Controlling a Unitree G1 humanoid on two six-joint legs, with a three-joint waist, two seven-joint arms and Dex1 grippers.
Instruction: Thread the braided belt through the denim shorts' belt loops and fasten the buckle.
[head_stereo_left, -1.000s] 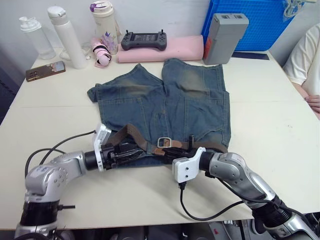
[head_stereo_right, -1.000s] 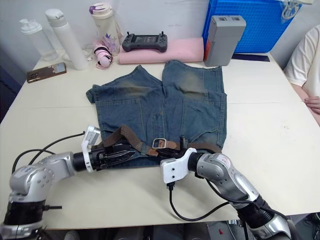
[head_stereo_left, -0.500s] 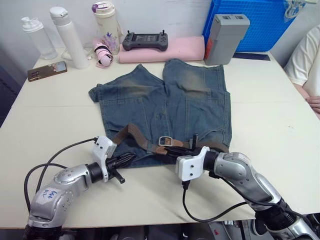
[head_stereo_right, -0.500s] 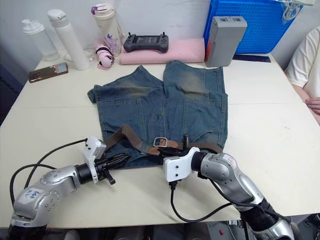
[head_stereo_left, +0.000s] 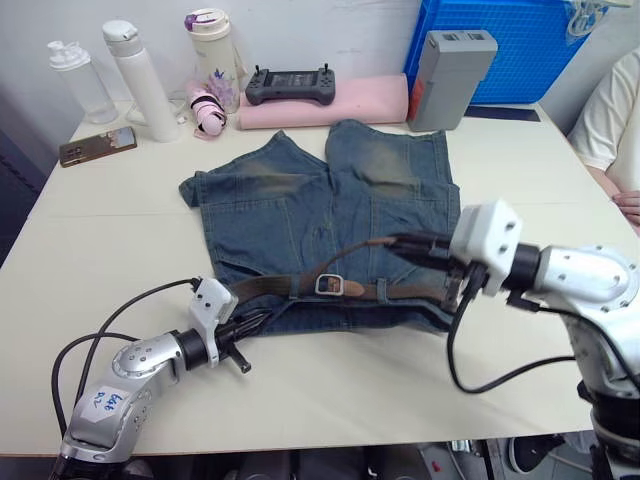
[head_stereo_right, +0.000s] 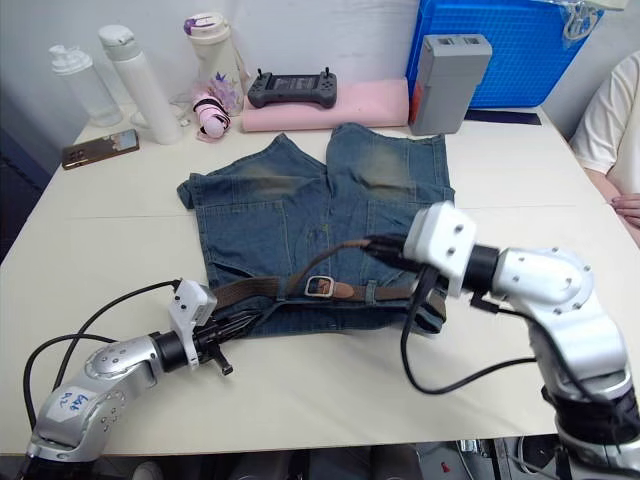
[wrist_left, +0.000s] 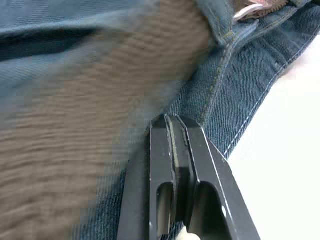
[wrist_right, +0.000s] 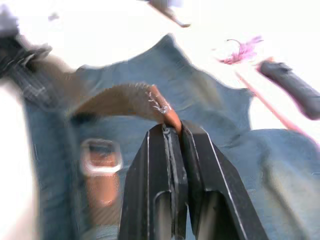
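Left claw (head_stereo_right: 232, 324) low near the surface's (head_stereo_right: 330, 385) front edge, fingers together, tips against the waistband of the denim shorts (head_stereo_right: 330, 215) at their left end, gripping its edge. Braided belt (head_stereo_right: 262, 290) strung along the waistband, buckle (head_stereo_right: 319, 286) lying flat mid-waist. Right claw (head_stereo_left: 398, 246) raised above the shorts' right side, clamped on the belt's flat tip, strap arching up from the buckle. Shorts spread mid-surface, legs toward the far edge. Bottles (head_stereo_left: 137, 75), phone (head_stereo_left: 97, 146), controller (head_stereo_left: 290, 84), blue crate (head_stereo_left: 520, 40) along the far edge.
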